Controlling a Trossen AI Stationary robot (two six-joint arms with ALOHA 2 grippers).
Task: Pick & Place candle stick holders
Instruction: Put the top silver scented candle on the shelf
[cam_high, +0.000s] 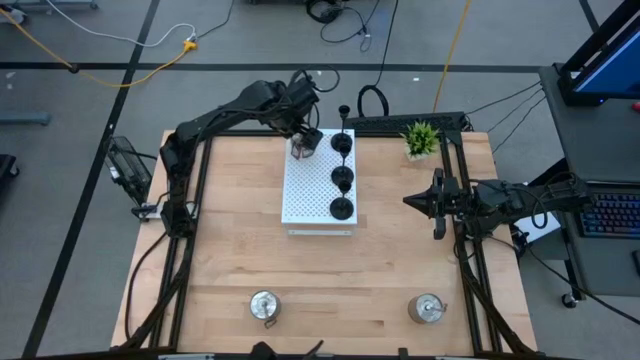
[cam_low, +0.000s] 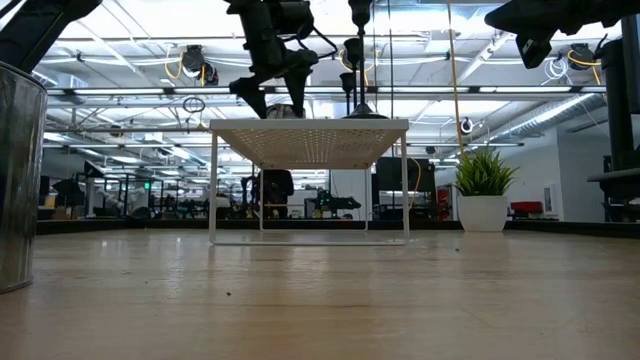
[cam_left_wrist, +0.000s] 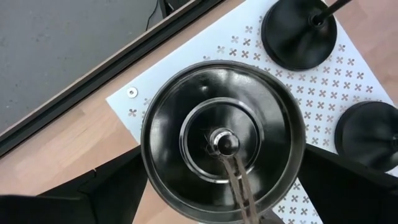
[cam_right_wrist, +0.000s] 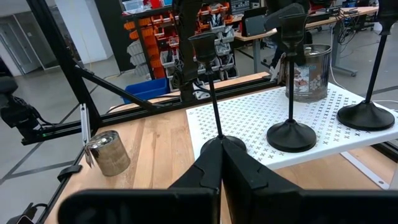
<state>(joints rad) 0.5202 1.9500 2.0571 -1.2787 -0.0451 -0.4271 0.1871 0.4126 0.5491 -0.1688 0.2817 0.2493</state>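
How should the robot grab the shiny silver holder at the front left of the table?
Probably from straight above, pinching across its round side wall. The front-left silver holder stands upright, squat and wide, with nothing close around it. The left pincer is open around another silver holder that way over the white board.

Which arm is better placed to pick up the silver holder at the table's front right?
Right. The right tool is empty and waits on that side, nearer the front-right silver holder. The left tool is at the white board's far corner, around another silver holder.
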